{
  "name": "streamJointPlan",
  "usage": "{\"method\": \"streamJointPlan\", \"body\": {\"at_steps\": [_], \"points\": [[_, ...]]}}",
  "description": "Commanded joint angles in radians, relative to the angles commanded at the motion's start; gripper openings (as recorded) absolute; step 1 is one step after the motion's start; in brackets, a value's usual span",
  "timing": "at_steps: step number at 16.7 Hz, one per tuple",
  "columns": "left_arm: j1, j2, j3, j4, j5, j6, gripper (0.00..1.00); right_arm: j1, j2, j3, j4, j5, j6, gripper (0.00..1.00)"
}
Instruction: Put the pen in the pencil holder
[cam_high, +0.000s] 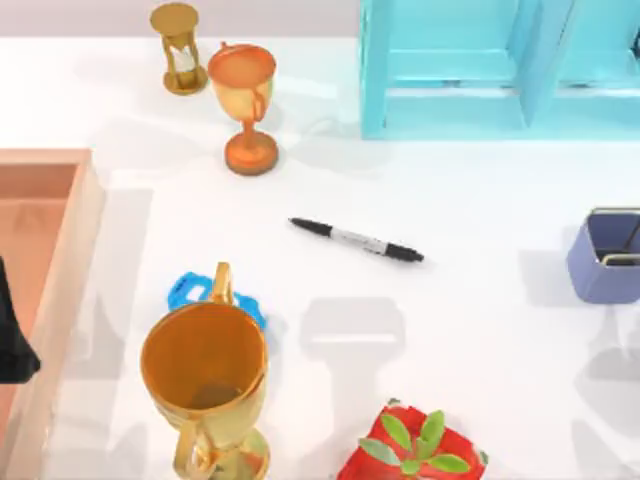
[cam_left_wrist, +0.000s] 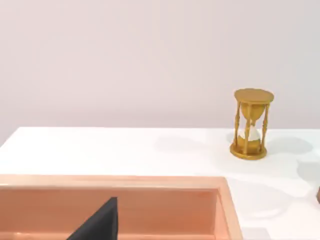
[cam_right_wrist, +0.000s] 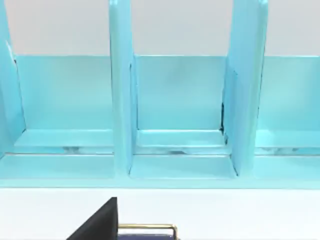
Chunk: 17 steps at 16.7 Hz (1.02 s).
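White table (cam_high: 480, 340) runs under everything, with a pale wall behind it. At the far left sits a peach wooden tray (cam_high: 62, 260), and the left arm (cam_high: 12, 340) is parked over it; I cannot tell whether its gripper is open or closed. Behind, near the back edge, stand a gold hourglass (cam_high: 180, 48) and an orange goblet (cam_high: 245, 105). Nearer the front, a large gold trophy cup (cam_high: 205, 380) stands tall with a blue object (cam_high: 190, 291) just behind it.

Toward the middle the pen (cam_high: 357, 241) lies flat on bare table, slanted, with its pointed tip toward the left and apart from everything else. A red pot with a green plant (cam_high: 415, 450) sits at the front edge, and a turquoise shelf unit (cam_high: 490, 65) fills the back right.

At the right edge stands the pencil holder (cam_high: 603, 262), upright, mouth open. The right arm's state I likewise cannot tell.

The step in hand looks like the first reach (nothing is held yet). Gripping the pen across its grey-white band, jaws square to the shaft, should keep it balanced; then it must be tipped upright above the holder's small mouth. Room between pen and holder is open; the holder stands close to the table's right side, so a nudge could push it off.
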Motion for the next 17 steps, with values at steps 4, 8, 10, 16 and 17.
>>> {"method": "streamJointPlan", "body": {"at_steps": [4, 8, 10, 16, 17], "points": [[0.000, 0.000, 0.000, 0.000, 0.000, 0.000, 1.00, 0.004, 0.026, 0.027, -0.015, -0.002, -0.006, 1.00], [0.000, 0.000, 0.000, 0.000, 0.000, 0.000, 1.00, 0.032, 0.196, 0.201, -0.116, -0.014, -0.046, 1.00], [0.000, 0.000, 0.000, 0.000, 0.000, 0.000, 1.00, 0.054, 0.330, 0.339, -0.197, -0.024, -0.078, 1.00], [0.000, 0.000, 0.000, 0.000, 0.000, 0.000, 1.00, 0.144, 0.868, 0.899, -0.526, -0.073, -0.211, 1.00], [0.000, 0.000, 0.000, 0.000, 0.000, 0.000, 1.00, 0.161, 0.971, 1.007, -0.590, -0.084, -0.236, 1.00]]}}
